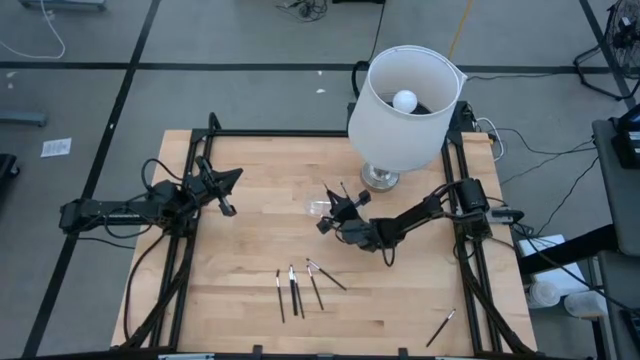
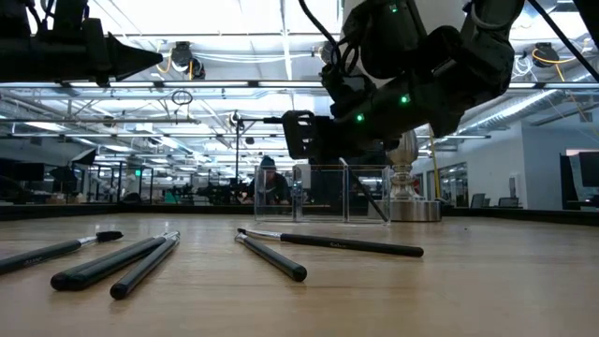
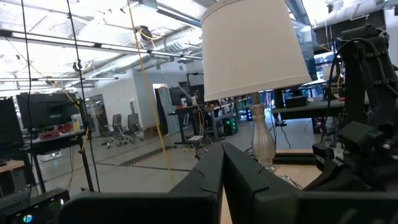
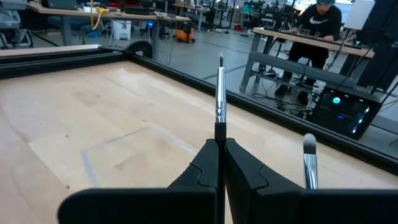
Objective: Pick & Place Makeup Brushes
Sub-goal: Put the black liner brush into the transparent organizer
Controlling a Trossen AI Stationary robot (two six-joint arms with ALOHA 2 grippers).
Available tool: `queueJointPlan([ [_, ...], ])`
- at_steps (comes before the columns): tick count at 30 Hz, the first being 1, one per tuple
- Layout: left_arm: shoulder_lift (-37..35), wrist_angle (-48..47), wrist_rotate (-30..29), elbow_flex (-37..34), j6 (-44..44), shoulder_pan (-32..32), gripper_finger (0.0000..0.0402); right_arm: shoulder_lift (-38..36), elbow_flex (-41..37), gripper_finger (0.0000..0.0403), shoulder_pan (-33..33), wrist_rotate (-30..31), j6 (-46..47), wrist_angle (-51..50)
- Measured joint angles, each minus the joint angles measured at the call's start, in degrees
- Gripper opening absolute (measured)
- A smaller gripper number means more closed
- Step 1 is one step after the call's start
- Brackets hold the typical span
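Several makeup brushes (image 1: 298, 288) lie flat on the wooden table (image 1: 240, 260) near its front edge, and they show close up in the low view (image 2: 332, 245). One more brush (image 1: 441, 327) lies apart at the near right. My right gripper (image 1: 335, 207) hovers mid-table, shut on a thin black brush (image 4: 220, 93) with a silver ferrule. Another pale-tipped brush (image 4: 309, 162) stands beside it, and one brush leans inside a clear box (image 2: 323, 197). My left gripper (image 1: 228, 208) waits shut at the table's left, holding nothing. My right gripper pinches the brush's black handle (image 4: 219, 132) between its two fingers, just below the ferrule. The brush runs along the fingers and sticks out past their tips, bristle end foremost, toward the table's left. It is lifted clear of the table.
A large lamp with a white shade (image 1: 405, 100) stands on its metal base (image 1: 382, 178) at the table's far right, close behind my right arm. Black frame rails (image 1: 190, 250) run along the table's left and right sides. Bare wood lies between the two grippers.
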Motion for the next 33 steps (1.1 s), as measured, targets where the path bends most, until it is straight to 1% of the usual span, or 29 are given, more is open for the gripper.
queueJointPlan([
  [9,0.0,0.0,0.0,0.0,-0.3,0.0,0.0017,0.0,0.0,0.0,0.0,-0.1,1.1,-0.9],
  [19,0.0,0.0,0.0,0.0,-0.3,0.0,0.0017,0.0,0.0,0.0,0.0,-0.3,3.9,-1.6],
  [23,0.0,0.0,0.0,0.0,-0.4,0.0,0.0017,0.0,0.0,0.0,0.0,-0.3,6.9,-3.0],
  [33,0.0,0.0,0.0,0.0,-0.5,0.0,0.0017,0.0,0.0,0.0,0.0,-0.3,8.3,-4.4],
])
